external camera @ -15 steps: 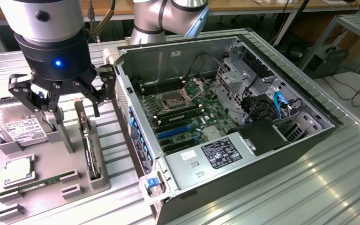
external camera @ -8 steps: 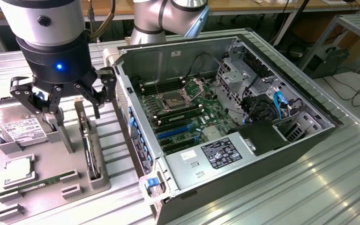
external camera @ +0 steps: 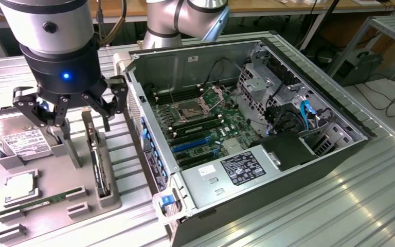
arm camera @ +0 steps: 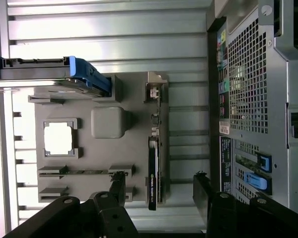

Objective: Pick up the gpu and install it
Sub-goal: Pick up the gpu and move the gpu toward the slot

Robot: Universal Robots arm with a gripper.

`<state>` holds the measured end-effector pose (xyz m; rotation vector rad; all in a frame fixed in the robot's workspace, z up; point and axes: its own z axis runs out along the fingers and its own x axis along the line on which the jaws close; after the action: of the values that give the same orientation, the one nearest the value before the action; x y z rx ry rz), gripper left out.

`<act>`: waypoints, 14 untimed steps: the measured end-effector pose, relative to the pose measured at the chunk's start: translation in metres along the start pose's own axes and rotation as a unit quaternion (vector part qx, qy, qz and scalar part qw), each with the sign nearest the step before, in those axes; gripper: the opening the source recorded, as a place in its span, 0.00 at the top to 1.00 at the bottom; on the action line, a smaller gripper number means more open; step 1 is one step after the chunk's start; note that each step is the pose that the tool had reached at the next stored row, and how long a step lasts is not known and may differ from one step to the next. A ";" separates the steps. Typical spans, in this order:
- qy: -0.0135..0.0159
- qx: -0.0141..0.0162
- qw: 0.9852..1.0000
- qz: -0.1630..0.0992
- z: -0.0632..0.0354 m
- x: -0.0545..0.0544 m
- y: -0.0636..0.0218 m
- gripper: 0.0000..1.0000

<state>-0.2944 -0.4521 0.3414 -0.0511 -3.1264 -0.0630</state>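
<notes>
The gpu (external camera: 99,163) stands on its long edge in a slot of the grey holder tray (external camera: 60,177), a thin black card. In the wrist view the gpu (arm camera: 152,171) shows edge-on, its silver end bracket (arm camera: 156,94) at the far end. My gripper (external camera: 72,114) hangs open above the tray, over the near end of the card and apart from it. In the wrist view the gripper (arm camera: 159,191) has one black finger on each side of the card, with nothing between them touching.
The open computer case (external camera: 266,118) lies at the exterior view's right, motherboard with blue slots (external camera: 187,146) exposed. The tray also carries a hard drive (external camera: 20,140), a square chip (external camera: 19,184) and a RAM stick (external camera: 43,200). The case's rear wall (arm camera: 248,84) stands close beside the tray.
</notes>
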 end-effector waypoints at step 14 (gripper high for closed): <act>0.000 0.000 1.000 0.000 0.0067 0.000 0.0002 0.34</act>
<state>-0.2944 -0.4516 0.3347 -0.0511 -3.1264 -0.0629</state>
